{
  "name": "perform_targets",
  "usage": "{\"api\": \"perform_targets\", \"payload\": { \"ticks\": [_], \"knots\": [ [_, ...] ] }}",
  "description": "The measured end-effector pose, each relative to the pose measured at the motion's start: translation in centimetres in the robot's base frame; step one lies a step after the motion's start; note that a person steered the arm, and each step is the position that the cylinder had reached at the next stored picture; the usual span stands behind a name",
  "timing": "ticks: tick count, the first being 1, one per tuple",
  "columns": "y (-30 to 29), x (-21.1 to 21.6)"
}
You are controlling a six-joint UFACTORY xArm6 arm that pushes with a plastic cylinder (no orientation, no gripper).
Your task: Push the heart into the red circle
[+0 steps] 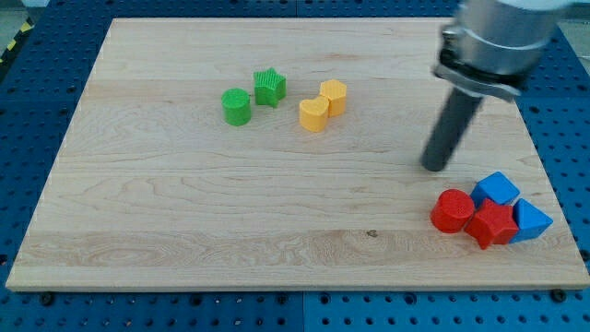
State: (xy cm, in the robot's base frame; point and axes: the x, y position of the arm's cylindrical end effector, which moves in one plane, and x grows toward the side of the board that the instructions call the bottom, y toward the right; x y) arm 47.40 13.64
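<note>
My tip [435, 167] rests on the table [184, 231]; no fingers on this rig, so no open or closed state applies. Yellow heart [313, 115] lies well to the tip's left, touching the yellow block [334, 96] behind it. Red circle [452, 210] sits just below the tip, packed against the red block [491, 224] and two blue blocks [495, 188] [530, 219].

Risks, as I judge them: an off-centre push would spin the heart or drag its neighbour along; overshoot would scatter the cluster toward the nearby right edge.

Bare wood between the heart and the circle gives ample room.
</note>
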Motion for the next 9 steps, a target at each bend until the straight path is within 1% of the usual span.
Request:
{"api": "perform_targets", "payload": {
  "ticks": [1,2,3,4,6,7,9],
  "knots": [
    [-9.4,-0.4],
    [-20.5,-1.1],
    [-28.8,-5.7],
    [-26.9,-8.7],
    [-15.5,-8.7],
    [-11.3,-8.7],
    [-10.8,-6.8]
  ]
}}
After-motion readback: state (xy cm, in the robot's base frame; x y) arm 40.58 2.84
